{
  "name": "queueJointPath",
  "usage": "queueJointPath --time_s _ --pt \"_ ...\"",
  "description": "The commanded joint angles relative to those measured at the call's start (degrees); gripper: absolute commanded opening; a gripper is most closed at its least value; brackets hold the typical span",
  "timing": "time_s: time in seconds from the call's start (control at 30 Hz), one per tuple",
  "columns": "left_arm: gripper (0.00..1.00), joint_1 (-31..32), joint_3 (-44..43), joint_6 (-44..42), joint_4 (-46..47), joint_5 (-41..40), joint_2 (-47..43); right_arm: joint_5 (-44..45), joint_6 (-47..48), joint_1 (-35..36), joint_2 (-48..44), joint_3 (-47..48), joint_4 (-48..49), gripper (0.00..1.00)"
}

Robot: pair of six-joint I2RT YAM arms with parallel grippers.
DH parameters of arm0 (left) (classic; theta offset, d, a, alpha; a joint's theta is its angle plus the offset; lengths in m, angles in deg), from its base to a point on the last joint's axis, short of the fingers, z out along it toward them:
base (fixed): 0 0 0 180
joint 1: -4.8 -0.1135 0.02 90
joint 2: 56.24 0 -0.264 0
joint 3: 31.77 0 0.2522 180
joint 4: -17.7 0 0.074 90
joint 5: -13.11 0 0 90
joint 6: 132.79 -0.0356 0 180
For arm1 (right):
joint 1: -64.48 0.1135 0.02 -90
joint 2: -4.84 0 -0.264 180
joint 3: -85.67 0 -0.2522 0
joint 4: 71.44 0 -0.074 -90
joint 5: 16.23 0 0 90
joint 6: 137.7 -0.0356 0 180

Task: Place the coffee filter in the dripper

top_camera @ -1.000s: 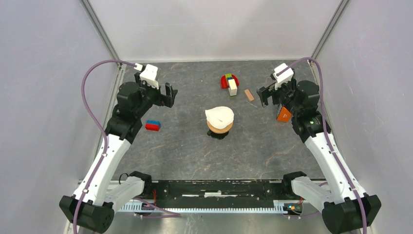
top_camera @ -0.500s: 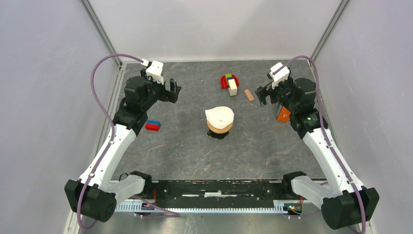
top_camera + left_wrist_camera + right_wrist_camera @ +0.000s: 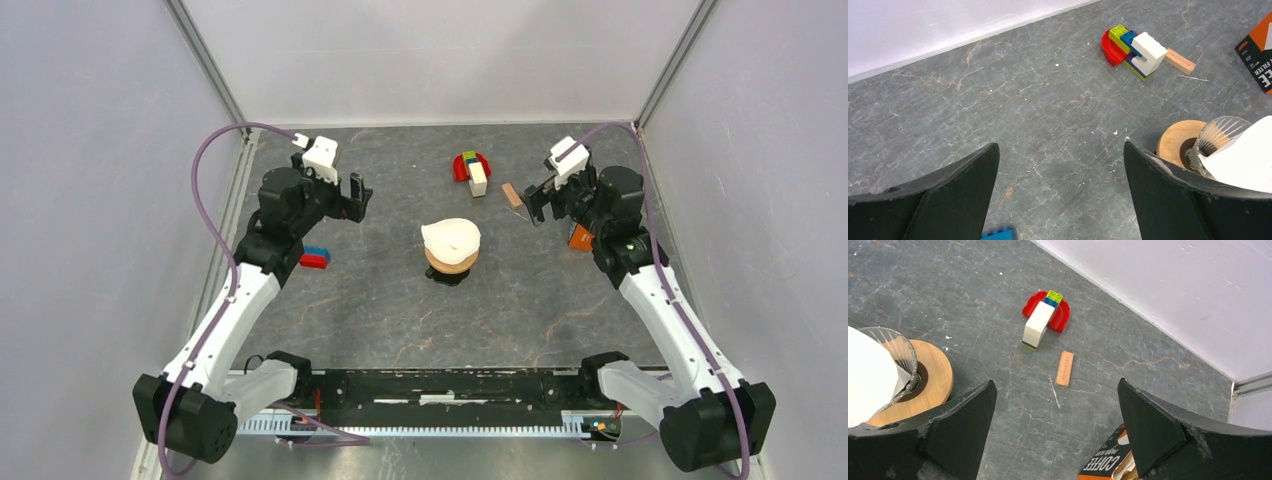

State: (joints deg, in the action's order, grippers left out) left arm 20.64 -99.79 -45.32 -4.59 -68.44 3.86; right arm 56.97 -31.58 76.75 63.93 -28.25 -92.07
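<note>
Both end effectors are spread wide with nothing between the fingers. The left end effector hangs over bare counter at the far left, and the right end effector mirrors it at the far right.

Going inward from there, the dripper stands upright mid-counter, between the two and a bit nearer the bases than either one. So it lies inward and toward the near edge for both arms. The distance looks about even, maybe the right is a hair closer.

The coffee filter is already sitting in the glass funnel, mouth up and axis vertical. Its paper stands above the glass rim and looks a bit lopsided in the left wrist view, where the filter fills the funnel above the tan collar. To my eye the placing is basically done. If anything's left, it's a nudge straight down from above to seat it.

Compared with a second ago, the left arm has swung inward a little and the right end effector has crept left toward the small wooden block. Filter, dripper and the toy blocks haven't budged.
</note>
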Motion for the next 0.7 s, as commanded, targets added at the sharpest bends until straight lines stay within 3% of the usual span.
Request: queueJointPath --time_s 0.0,0.67 --pt "1.0 -0.6 0.6 -0.2 2.1 -1.1 -4.1 -0.5 0.1 0.1 -2.7 -0.9 2.5 0.98" --pt "1.0 -0.7 0.9 2.0 2.1 2.2 -3.8 -1.7 0.3 0.0 -3.3 -1.1 1.6 0.98"
